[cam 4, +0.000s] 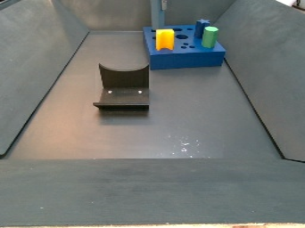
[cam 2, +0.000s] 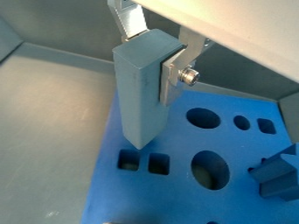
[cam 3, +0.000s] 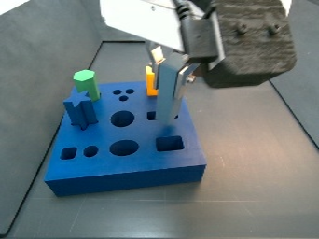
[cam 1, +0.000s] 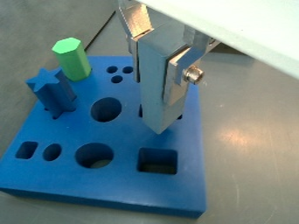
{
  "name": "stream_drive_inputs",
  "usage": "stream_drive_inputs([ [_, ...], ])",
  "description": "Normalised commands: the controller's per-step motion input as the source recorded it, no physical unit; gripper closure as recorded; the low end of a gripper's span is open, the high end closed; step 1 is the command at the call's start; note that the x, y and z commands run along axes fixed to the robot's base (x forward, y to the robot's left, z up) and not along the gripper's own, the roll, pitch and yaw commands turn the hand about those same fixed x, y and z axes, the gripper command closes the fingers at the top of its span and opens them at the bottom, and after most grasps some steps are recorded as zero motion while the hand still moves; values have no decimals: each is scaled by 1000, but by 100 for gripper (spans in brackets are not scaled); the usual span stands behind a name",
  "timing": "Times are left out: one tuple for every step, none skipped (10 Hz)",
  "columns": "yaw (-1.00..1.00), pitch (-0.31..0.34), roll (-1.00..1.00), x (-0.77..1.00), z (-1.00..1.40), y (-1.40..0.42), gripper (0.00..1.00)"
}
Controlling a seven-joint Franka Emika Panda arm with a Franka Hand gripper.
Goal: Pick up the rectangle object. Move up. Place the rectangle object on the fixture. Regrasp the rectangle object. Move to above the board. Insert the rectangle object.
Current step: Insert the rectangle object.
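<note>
Pincer [cam 1: 162, 66] clenched on rectangle object [cam 1: 156, 87], upright over board [cam 1: 70, 179], frame centre; your risk: bar tip catches slot [cam 1: 158, 160] edge if misaligned; watch tilt, jamming.

The pincer [cam 2: 149, 48] holds the rectangle object [cam 2: 138, 87] upright by its upper end, with one silver finger [cam 2: 126, 17] showing above the bar's top and a second silver plate with a screw pressed against the bar's side. The bar is light grey-blue, and its lower end hangs over the board [cam 2: 176, 188] near two small square holes [cam 2: 142, 161]; whether it touches the board cannot be told. The bright-blue board also shows a large round hole [cam 2: 211, 169], a smaller oval one [cam 2: 202, 116] and two small holes beyond. A dark blue star-shaped peg [cam 2: 275, 176] stands at the board's edge. Grey walls surround the grey floor [cam 2: 52, 140]
</note>
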Motion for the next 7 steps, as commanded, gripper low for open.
stream_drive_inputs([
  [-663,-37,0,-54,-357,-157,100],
  [-363,0,0,-97,-191,-51,100],
  [49,23,26,0,-94,0,100],
  [417,131,180,0,0,46,100],
  [326,49,49,40,-37,9,100],
  [11,0,0,0,0,0,100],
  [46,0,0,0,0,0,100],
])
